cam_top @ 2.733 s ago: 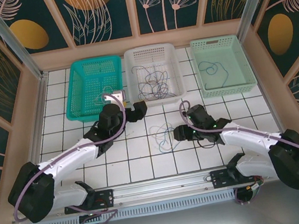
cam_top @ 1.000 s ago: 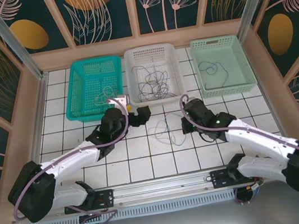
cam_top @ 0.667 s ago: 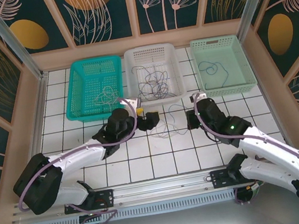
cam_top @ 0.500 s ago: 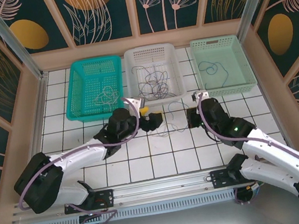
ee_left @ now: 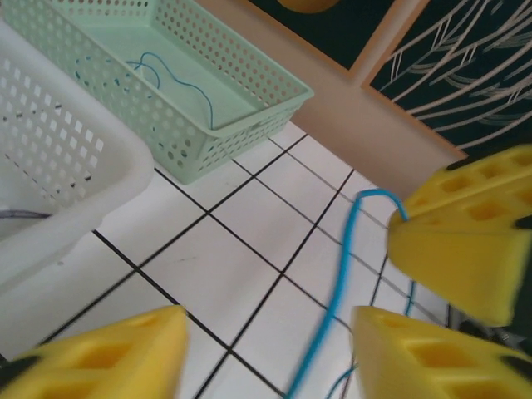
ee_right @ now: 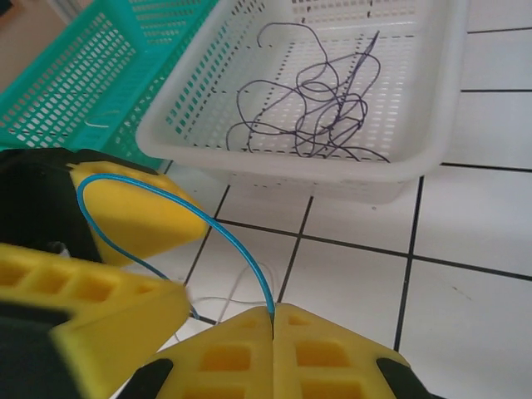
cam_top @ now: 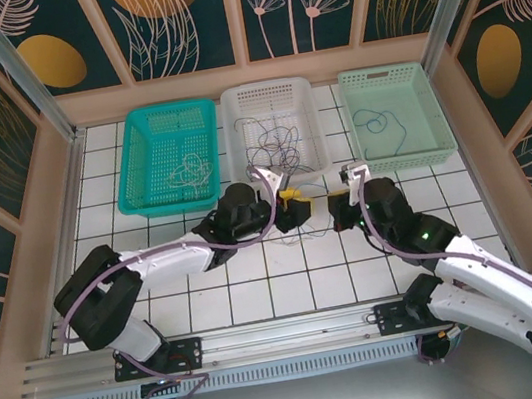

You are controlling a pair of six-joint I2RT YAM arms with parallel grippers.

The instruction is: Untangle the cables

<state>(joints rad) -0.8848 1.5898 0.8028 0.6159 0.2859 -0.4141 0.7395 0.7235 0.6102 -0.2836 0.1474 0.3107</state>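
A thin blue cable (ee_right: 179, 202) arcs up from the tiles, and my right gripper (ee_right: 273, 314) is shut on its end. The same blue cable (ee_left: 332, 309) runs through the wide gap of my open left gripper (ee_left: 268, 332) without being pinched. A pale whitish cable (ee_right: 239, 293) lies on the tile beneath. From above, the left gripper (cam_top: 293, 207) and right gripper (cam_top: 338, 206) nearly meet in front of the white basket, with loose cable (cam_top: 301, 230) below them. The right gripper's yellow fingers (ee_left: 465, 241) sit close by in the left wrist view.
Three baskets line the back: a teal basket (cam_top: 144, 163) with a pale cable, a white basket (cam_top: 309, 122) holding several tangled dark cables (ee_right: 324, 116), and a pale green basket (cam_top: 430, 113) with one thin cable (ee_left: 179, 79). Walls enclose the tiled floor.
The left arm has reached right and the right gripper has moved back and up, lifting the blue cable off the tiles. The two grippers now almost touch.
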